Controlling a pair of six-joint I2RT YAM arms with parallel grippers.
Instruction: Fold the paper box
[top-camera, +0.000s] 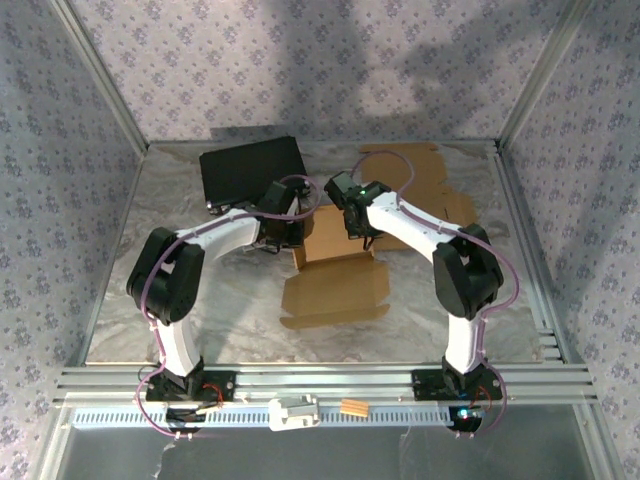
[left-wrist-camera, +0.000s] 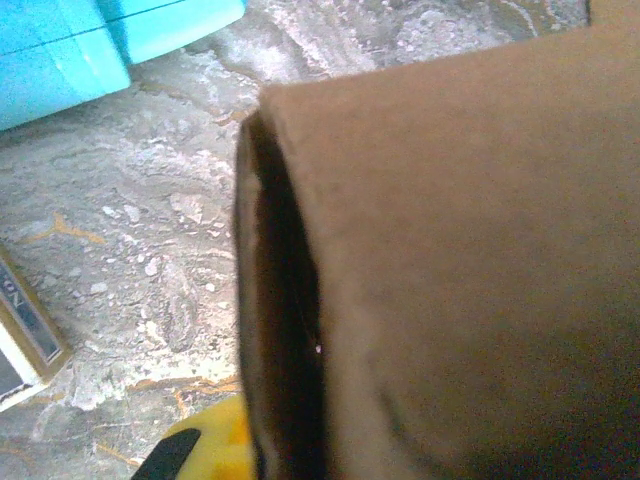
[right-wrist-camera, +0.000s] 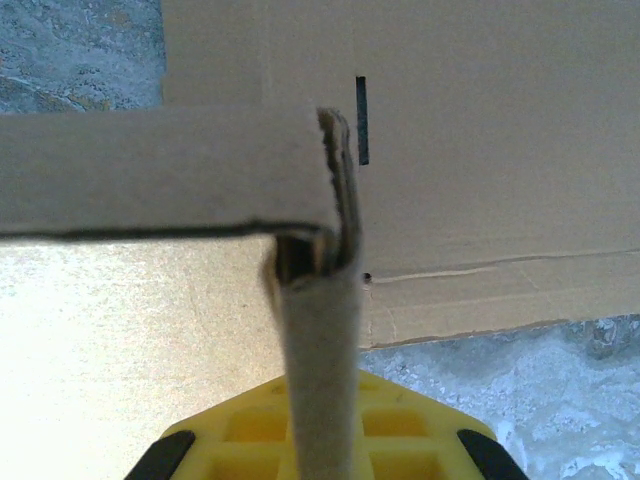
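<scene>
The paper box (top-camera: 335, 268) is brown cardboard, half raised in the middle of the table, with its lid flap lying flat toward the front. My left gripper (top-camera: 288, 230) is at the box's left wall and my right gripper (top-camera: 353, 222) at its back right corner. In the left wrist view a doubled cardboard wall (left-wrist-camera: 450, 260) stands right against the camera and hides the fingers. A folded wall strip (right-wrist-camera: 318, 350) runs up from the yellow palm (right-wrist-camera: 400, 440) in the right wrist view, pinched between shut jaws, and meets a crosswise wall at a corner (right-wrist-camera: 335, 190).
A black box (top-camera: 250, 170) lies at the back left, and a flat cardboard sheet (top-camera: 432, 185) at the back right. A blue object (left-wrist-camera: 100, 40) and a small printed box (left-wrist-camera: 20, 345) are on the marbled table to the left. Metal rails (top-camera: 320, 385) line the near edge.
</scene>
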